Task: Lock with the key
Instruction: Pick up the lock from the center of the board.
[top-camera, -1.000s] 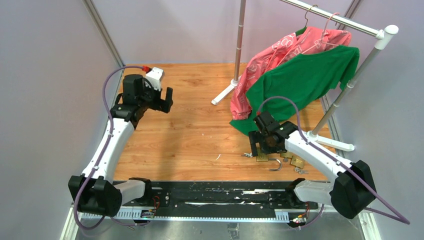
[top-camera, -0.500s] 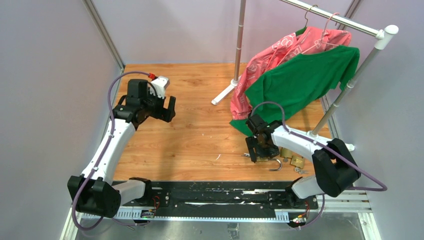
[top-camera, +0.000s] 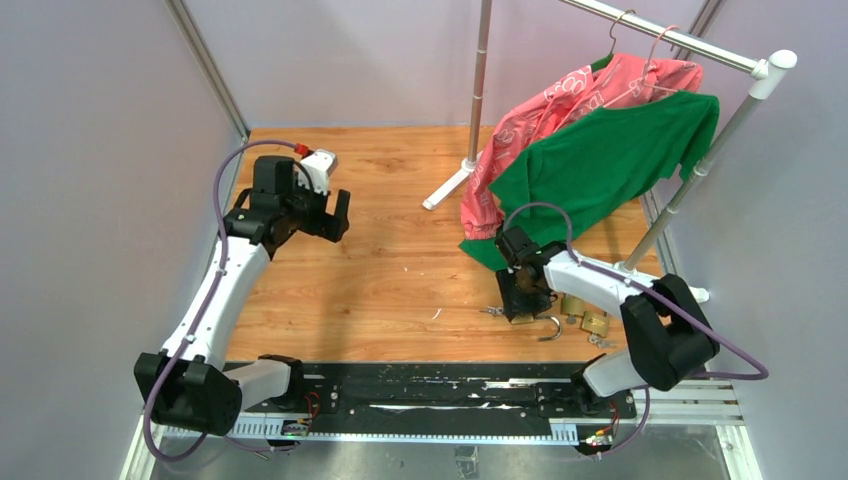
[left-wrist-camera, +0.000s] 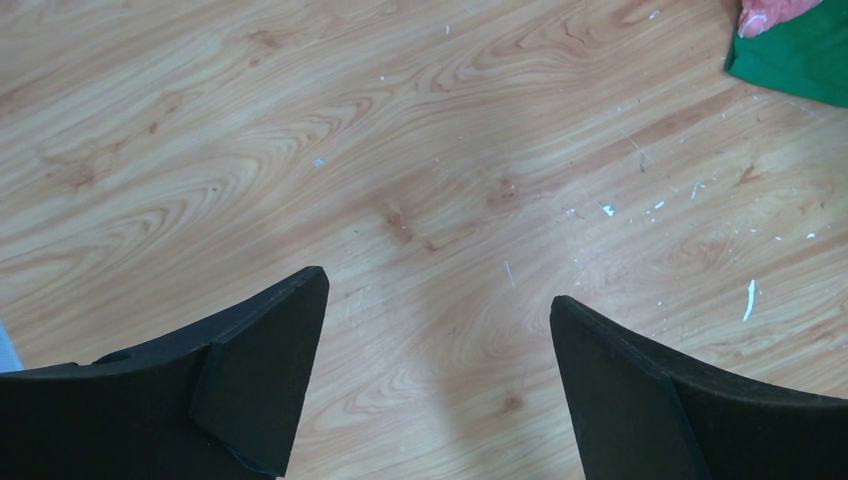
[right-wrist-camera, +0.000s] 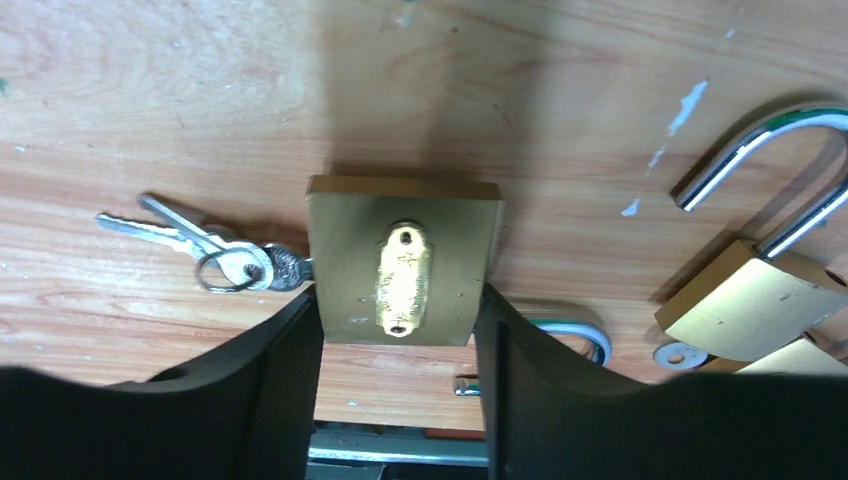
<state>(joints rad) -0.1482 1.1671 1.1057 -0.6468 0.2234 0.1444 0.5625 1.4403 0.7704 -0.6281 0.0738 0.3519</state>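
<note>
Three padlocks lie near your edge of the worktop (left-wrist-camera: 400, 120).

Item one: brass padlock (right-wrist-camera: 405, 260), with the right gripper (right-wrist-camera: 398, 300) clamped on its body, fingers (right-wrist-camera: 270, 380) against both sides. Keys (right-wrist-camera: 215, 255) on a ring sit at its left side.

Item two: second padlock (right-wrist-camera: 745, 300), shackle open, just to the right.

Farther back you have the left gripper (left-wrist-camera: 437, 290), jaws wide apart above the worktop.

Farthest: rack (top-camera: 680, 195) carrying a green garment (top-camera: 600, 160) and a pink garment (top-camera: 560, 110).
</note>
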